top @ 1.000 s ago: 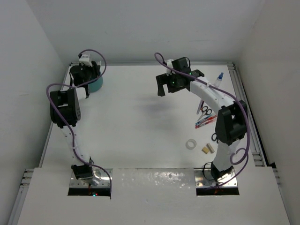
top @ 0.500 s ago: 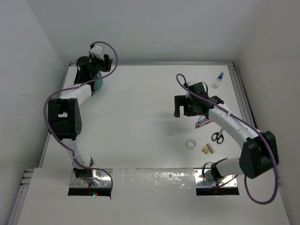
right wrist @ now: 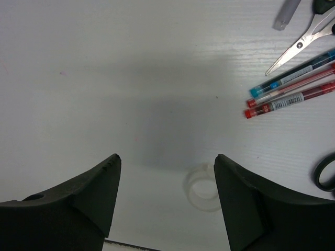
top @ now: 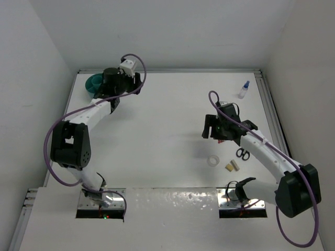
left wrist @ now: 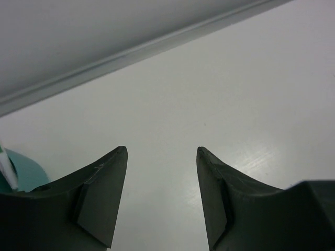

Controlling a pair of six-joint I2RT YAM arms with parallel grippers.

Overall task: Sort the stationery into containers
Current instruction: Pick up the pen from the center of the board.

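White table (top: 157, 136): small bottle (top: 243, 90) overhead only; pens (right wrist: 290, 91) sharp at right wrist

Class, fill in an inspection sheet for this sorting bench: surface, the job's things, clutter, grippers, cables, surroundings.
Surface: white table, no spills seen.
Job's things: teal pot in the far left corner. Loose on the right side are pens, scissors, tape ring, tan blocks and bottle, which stands upright near the far right corner.
Clutter: nothing seen.
Grippers: left gripper open and empty, beside the pot. Right gripper open and empty, over the table by the tape ring.
Cables: purple cables loop off both arms.
Surroundings: white walls; metal rail along the table edge.
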